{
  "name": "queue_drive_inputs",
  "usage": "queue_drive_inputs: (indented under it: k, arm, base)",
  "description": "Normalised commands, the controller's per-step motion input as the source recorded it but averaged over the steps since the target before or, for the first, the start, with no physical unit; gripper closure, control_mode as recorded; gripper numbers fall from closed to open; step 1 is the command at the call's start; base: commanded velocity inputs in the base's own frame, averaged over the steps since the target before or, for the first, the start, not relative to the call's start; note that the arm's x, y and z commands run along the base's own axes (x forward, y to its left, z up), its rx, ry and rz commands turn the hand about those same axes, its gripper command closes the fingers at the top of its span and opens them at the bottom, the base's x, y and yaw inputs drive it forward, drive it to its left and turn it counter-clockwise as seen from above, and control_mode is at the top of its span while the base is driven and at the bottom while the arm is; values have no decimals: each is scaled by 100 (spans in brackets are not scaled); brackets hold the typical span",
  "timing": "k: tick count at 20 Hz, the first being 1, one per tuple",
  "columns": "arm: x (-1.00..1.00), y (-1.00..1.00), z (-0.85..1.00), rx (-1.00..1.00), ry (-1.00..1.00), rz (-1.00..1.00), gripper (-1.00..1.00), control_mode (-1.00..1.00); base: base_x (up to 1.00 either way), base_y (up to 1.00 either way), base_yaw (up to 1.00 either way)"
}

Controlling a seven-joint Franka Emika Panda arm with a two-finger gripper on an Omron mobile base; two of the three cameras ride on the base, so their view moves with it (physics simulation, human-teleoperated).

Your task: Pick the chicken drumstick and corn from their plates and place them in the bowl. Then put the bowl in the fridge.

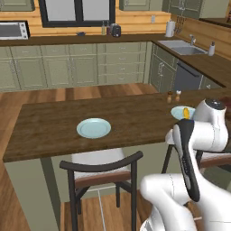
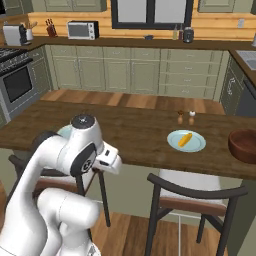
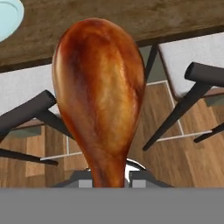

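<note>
Plates first, from the left base view: one pale-blue plate lies bare near the middle of the dark wooden island counter, and a second plate at the right, partly hidden by the white arm, carries the corn. Two small shakers stand just beyond it. A dark chair is tucked under the counter's near edge.

Right base view: the corn lies on its plate, with the reddish-brown bowl to the right near the counter's edge (cut off by the frame).

Hand view: the gripper is clamped on the thin bone end of the chicken drumstick, its bulbous end pointing away, held off the counter above chairs and wooden floor. A plate's rim shows at one corner.
</note>
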Motion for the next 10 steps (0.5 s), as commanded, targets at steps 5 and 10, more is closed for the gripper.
queue_drive_inputs:
  k: [5, 10]
  arm:
    - [0, 0, 0, 0, 0, 0, 100, 100]
    - [0, 0, 0, 0, 0, 0, 100, 100]
  base:
    - [-29, -63, -9]
    - [-68, -100, -2]
